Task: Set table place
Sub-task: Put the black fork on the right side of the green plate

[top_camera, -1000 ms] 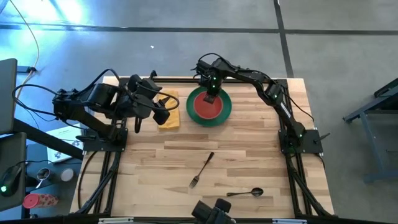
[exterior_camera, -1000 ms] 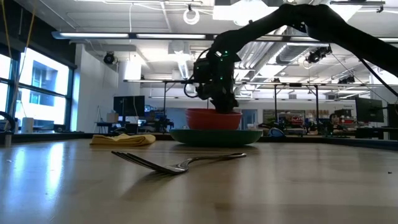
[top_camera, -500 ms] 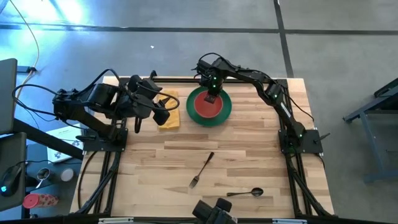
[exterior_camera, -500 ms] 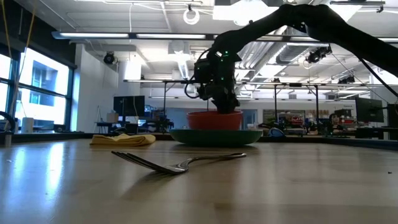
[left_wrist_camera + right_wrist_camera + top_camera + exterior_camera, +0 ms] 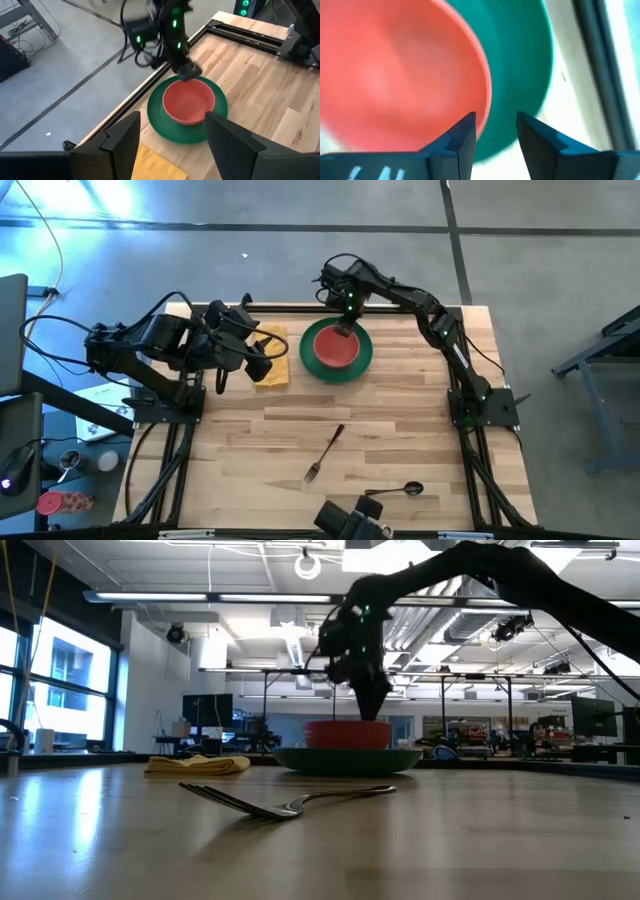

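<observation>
The red bowl (image 5: 336, 348) sits in the round green plate (image 5: 364, 362) at the far middle of the table (image 5: 400, 430). My right gripper (image 5: 374, 710) hangs just above the bowl's far rim (image 5: 485, 95), open, with its fingers pointing down and touching nothing. My left gripper (image 5: 172, 135) stands open at the far left, above the yellow napkin (image 5: 273, 370) that lies flat on the wood. The fork (image 5: 326, 452) and the spoon (image 5: 396, 490) lie flat toward the near edge.
The table's black frame rail (image 5: 300, 308) runs just behind the plate. Both arm bases stand at the table's left and right edges. Bare wood lies between the plate and the fork (image 5: 280, 802). Beyond the table is a room with desks and monitors.
My right gripper has opened and let go of the bowl's far rim, then risen and drawn a little toward the table's far edge. The bowl stays in the plate where it was.
</observation>
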{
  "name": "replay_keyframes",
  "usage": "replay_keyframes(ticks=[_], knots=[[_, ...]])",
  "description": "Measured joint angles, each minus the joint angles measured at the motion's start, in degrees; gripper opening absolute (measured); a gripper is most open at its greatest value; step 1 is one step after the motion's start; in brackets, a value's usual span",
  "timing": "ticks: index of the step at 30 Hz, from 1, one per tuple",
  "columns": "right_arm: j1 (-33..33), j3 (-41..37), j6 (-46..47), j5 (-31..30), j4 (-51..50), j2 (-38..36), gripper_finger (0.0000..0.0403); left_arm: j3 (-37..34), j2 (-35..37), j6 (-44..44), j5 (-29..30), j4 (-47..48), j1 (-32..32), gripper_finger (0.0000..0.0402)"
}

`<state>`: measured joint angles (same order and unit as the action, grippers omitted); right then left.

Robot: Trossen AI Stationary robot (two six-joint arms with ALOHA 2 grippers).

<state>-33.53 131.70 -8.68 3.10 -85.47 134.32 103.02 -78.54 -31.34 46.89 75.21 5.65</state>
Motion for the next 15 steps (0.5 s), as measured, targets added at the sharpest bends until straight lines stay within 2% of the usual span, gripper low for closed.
replay_keyframes(ticks=[2,3,6,11,15], knots=[[0.8,3.4,-0.5,-0.2,-4.1,-0.7,0.0133,0.0,0.0,0.1,0.0,0.3,0.0,0.0211],[1.4,1.4,-0.6,-0.1,-3.5,-3.3,0.0133,0.0,0.0,0.1,0.0,0.5,0.0,0.0211],[3.9,-5.6,0.0,-0.1,-4.7,-12.2,0.0133,0.0,-0.2,0.1,0.0,1.5,0.0,0.0211],[9.7,-20.0,5.5,-5.3,-0.1,-28.3,0.0134,-0.7,-1.0,-4.2,-2.3,3.1,0.0,0.0211],[14.1,-31.6,13.1,-9.9,5.4,-41.1,0.0134,-7.9,-3.4,-9.6,-5.0,-1.8,0.0,0.0211]])
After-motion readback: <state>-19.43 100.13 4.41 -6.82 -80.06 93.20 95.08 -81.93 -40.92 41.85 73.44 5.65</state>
